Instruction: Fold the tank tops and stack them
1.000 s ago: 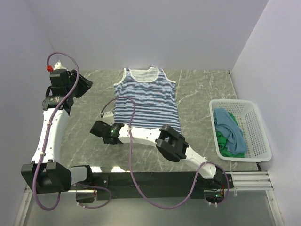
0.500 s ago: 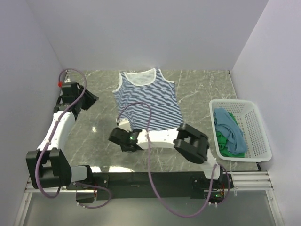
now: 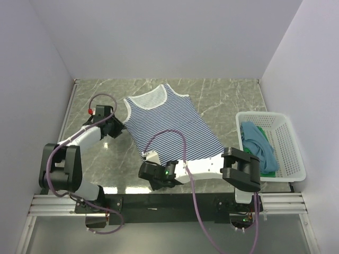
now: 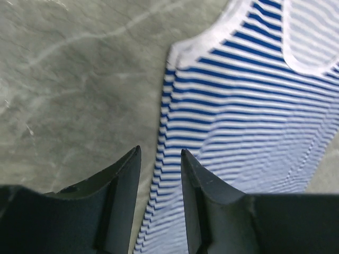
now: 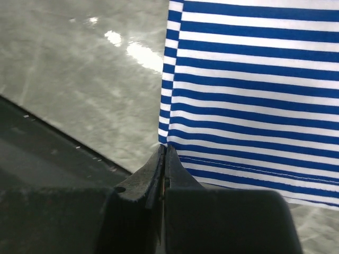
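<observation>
Right gripper (image 5: 164, 151) jaws: closed on the near-left hem corner of the navy-and-white striped fabric tank top (image 3: 169, 124). Left gripper (image 4: 160, 153) jaws: narrowly apart, empty, over its left edge.

Risk: the thin corner pinch may slip, or a one-sided pull may bunch the fabric.

The top lies on a grey marbled table (image 3: 228, 100). To its right, a white plastic mesh basket (image 3: 292, 153) holds the teal-blue tank top (image 3: 258, 138) and the bright green tank top (image 3: 254, 168). Pale walls (image 3: 159, 37) enclose the table.

A white plastic mesh basket (image 3: 290, 140) stands at the 3 o'clock edge of a grey marble-patterned table (image 3: 228, 100), enclosed by plain white walls (image 3: 159, 37), an aluminium rail (image 3: 283, 202) at 6 o'clock.
</observation>
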Motion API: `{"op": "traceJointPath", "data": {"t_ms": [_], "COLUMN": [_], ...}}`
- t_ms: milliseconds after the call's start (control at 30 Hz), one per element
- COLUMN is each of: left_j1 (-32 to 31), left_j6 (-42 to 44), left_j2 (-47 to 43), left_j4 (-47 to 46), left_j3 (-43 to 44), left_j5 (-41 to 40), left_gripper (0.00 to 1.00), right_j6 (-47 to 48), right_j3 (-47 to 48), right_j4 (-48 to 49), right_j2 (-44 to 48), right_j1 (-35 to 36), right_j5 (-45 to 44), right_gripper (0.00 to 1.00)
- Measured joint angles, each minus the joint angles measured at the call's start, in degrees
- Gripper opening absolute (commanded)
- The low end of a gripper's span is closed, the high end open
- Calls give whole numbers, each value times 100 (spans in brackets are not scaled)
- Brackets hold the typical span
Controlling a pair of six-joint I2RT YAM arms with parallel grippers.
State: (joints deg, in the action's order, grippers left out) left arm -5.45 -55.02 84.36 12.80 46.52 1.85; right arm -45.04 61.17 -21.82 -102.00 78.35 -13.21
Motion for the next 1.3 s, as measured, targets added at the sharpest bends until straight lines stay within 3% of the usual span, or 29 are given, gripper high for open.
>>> {"op": "traceJointPath", "data": {"t_ms": [267,1067,1167,1300], "left_j1": [0,-144,-195,-236], "left_j6": [-26,144,184,223], "left_j2": [595,1342,1414,1567], "left_j4": [-103,-356,-348,-308], "left_j3": [39,675,752,896], "left_j5": [-551,-824,-887,-1008], "left_gripper": [42,40,34,16], "right_j6": [-103,-236,-254,-297], "right_j3": [2,-4,-83,-190], "right_j4": [129,208,260,306], "right_j2": [-2,308,334,341], "right_j1": [133,203,203,203], "right_j5": [114,214,214,216], "right_gripper": [0,0,0,0]}}
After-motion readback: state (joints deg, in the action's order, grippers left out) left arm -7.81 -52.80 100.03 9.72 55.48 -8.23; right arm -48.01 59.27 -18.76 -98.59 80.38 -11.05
